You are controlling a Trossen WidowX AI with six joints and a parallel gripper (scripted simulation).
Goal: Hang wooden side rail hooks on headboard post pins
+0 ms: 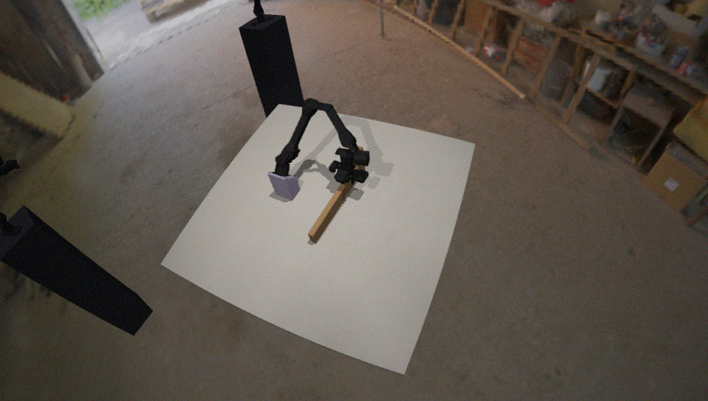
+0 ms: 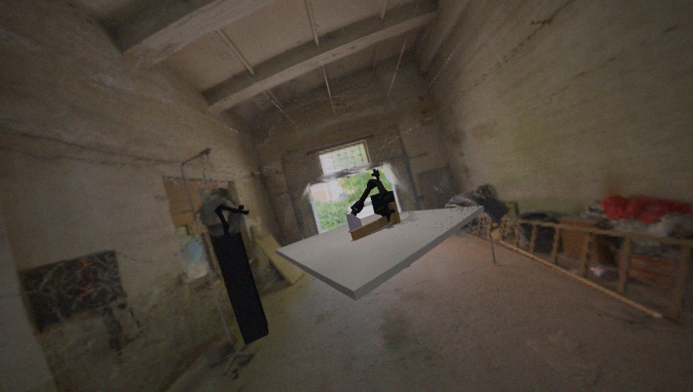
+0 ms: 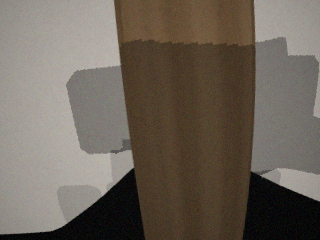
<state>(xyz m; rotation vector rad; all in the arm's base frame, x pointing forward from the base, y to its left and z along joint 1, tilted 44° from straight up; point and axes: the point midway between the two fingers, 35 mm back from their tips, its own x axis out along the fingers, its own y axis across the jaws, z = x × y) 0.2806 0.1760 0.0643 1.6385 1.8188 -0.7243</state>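
The wooden side rail (image 1: 327, 214) (image 2: 368, 229) (image 3: 187, 100) is a long light-brown bar. Its far end lies toward the middle of the table and sits at or just above the top; a gap there is too small to tell. My gripper (image 1: 348, 181) (image 2: 390, 221) (image 3: 179, 162) is shut on the rail, nearer its other end, with one dark finger on each side in the wrist view. The brown headboard post (image 1: 361, 149) (image 2: 395, 213) stands upright beside that end, largely behind my gripper. The hooks, the slot and the pins are hidden, so I cannot tell whether they touch.
The white table (image 1: 298, 292) (image 2: 350, 267) carries everything. A lavender block (image 1: 284, 186) (image 2: 354, 222) stands at the arm's base, left of the rail. Black pedestals (image 1: 273, 62) (image 1: 74, 276) (image 2: 240, 286) with small dark arms stand off the table. Wooden shelving lines the right wall.
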